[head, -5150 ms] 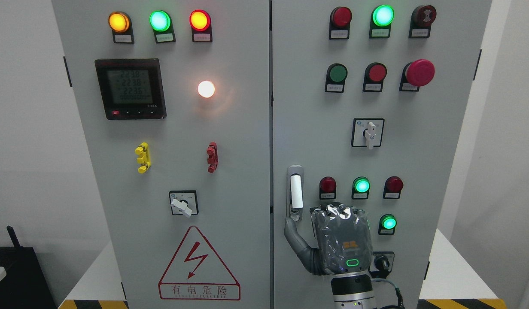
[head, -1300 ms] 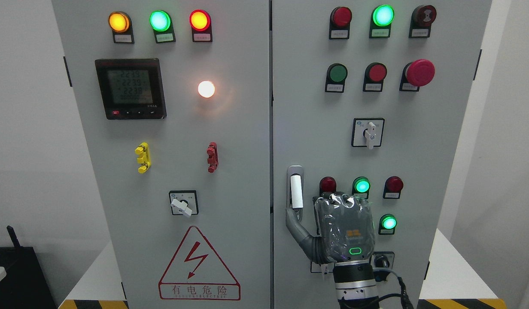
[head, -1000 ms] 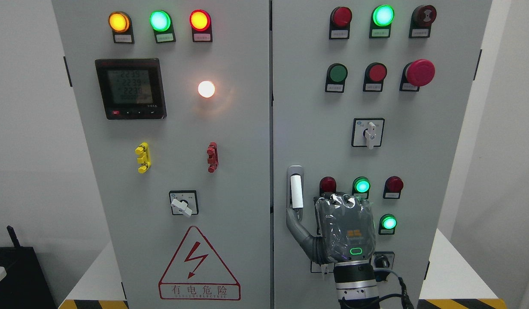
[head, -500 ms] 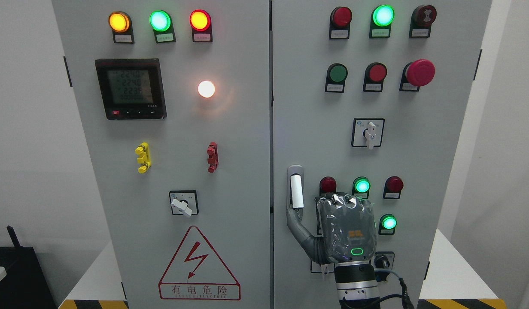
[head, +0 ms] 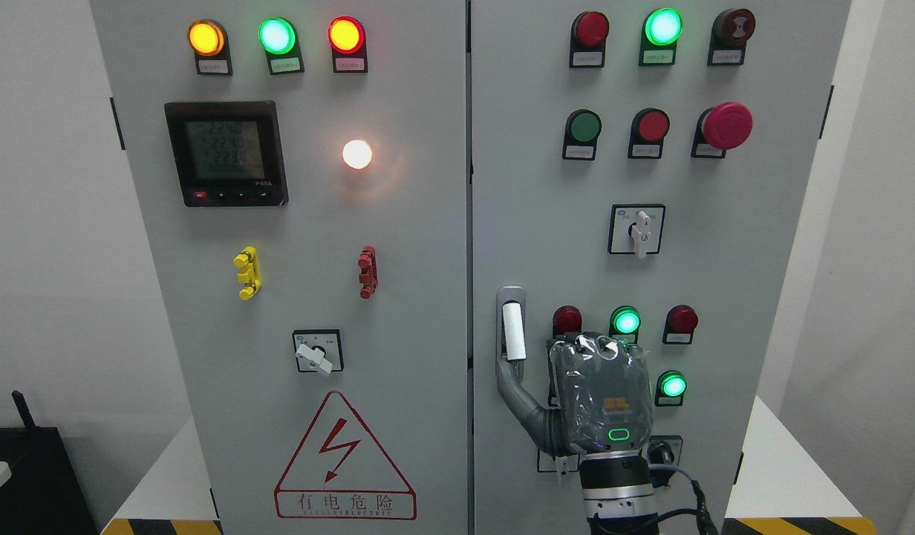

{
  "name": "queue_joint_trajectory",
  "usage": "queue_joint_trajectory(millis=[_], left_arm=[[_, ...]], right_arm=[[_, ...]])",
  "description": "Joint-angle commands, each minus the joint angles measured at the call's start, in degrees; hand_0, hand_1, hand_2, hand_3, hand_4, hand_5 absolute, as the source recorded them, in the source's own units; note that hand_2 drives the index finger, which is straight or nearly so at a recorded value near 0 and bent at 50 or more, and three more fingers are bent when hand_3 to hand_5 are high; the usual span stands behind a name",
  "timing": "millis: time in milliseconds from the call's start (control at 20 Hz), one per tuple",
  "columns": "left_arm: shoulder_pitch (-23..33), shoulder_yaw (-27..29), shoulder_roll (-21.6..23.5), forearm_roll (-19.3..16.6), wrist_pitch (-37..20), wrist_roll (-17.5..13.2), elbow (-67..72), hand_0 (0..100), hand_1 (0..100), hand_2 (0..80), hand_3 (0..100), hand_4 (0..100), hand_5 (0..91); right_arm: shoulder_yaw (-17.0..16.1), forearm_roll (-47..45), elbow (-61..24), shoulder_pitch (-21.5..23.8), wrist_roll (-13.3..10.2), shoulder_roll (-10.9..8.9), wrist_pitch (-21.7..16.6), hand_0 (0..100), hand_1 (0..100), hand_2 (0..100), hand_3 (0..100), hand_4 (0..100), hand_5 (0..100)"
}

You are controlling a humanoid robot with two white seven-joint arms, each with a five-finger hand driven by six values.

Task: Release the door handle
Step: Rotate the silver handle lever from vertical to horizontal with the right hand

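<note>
The door handle (head: 513, 331) is a white upright grip in a silver housing at the left edge of the cabinet's right door (head: 546, 223). My right hand (head: 602, 394) is just right of and below it, its plastic-covered back towards the camera. Its thumb (head: 511, 375) stretches up-left and its tip touches the handle's lower end. The other fingers curl away behind the knuckles (head: 595, 345), beside the handle and not around it. Both doors look closed. The left arm is out of view.
Lamps and buttons crowd the right door near the hand: a red lamp (head: 567, 319), a lit green lamp (head: 625, 322), another green one (head: 673, 386) and a rotary switch (head: 637, 230). The left door carries a meter (head: 226, 153) and a warning triangle (head: 344, 461).
Over about five seconds the right hand has risen slightly and drifted right, and the thumb tip has slid up onto the handle's lower end. In the last second it hardly moves.
</note>
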Motion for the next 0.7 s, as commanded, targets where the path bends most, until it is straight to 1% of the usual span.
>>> queue_joint_trajectory(millis=[0,300,650], left_arm=[[0.00,0.62,0.00,0.00,-0.04,-0.02,0.97,12,39,0.0,0,0,0.0],[0.00,0.62,0.00,0.00,0.05,-0.02,0.97,12,39,0.0,0,0,0.0],[0.00,0.62,0.00,0.00,0.05,-0.02,0.97,12,39,0.0,0,0,0.0]], right_arm=[[-0.36,-0.27,-0.10,-0.04,-0.03,0.04,0.07,38,11,100,100,100,98],[-1.15,-0.27,-0.10,-0.04,-0.03,0.04,0.07,38,11,100,100,100,98],[-1.24,-0.27,-0.19,-0.13,-0.03,0.04,0.07,38,11,100,100,100,98]])
